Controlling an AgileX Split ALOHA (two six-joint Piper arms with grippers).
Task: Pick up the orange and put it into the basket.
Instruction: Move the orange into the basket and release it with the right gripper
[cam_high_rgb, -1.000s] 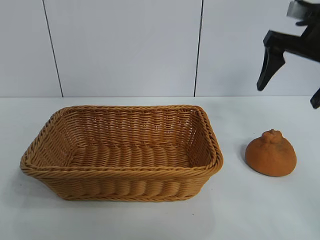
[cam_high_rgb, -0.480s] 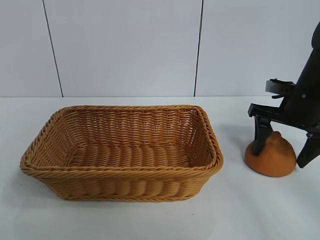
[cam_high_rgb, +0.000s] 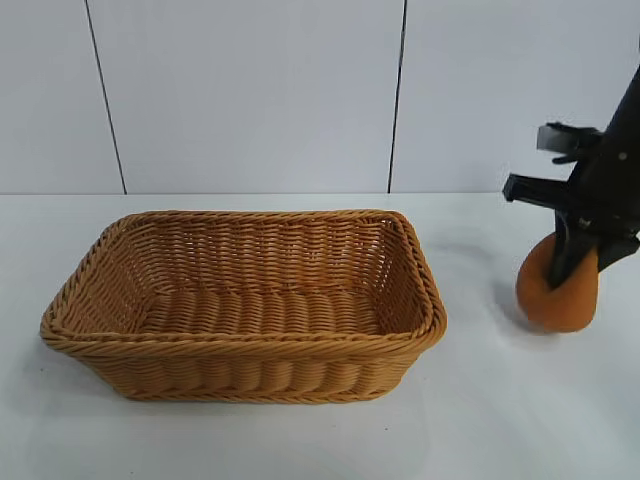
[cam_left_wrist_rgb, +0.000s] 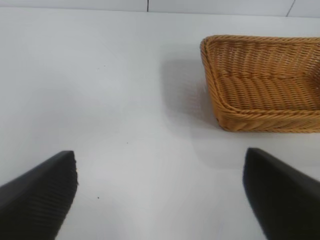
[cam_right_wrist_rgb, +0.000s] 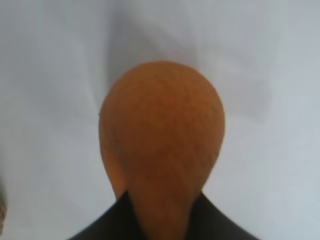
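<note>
The dull-orange orange is at the right of the white table, tipped and lifted a little off it, to the right of the basket. My right gripper is shut on the orange from above; in the right wrist view the orange fills the middle with my black fingers pressed on both sides of its narrow end. The tan wicker basket is empty and also shows in the left wrist view. My left gripper is open and empty over bare table, away from the basket.
The white table runs out in front of and around the basket. A white panelled wall stands behind. The left arm is out of the exterior view.
My right gripper came down from the upper right over the orange, closed on it, and now has tipped and raised it a little off the table.
</note>
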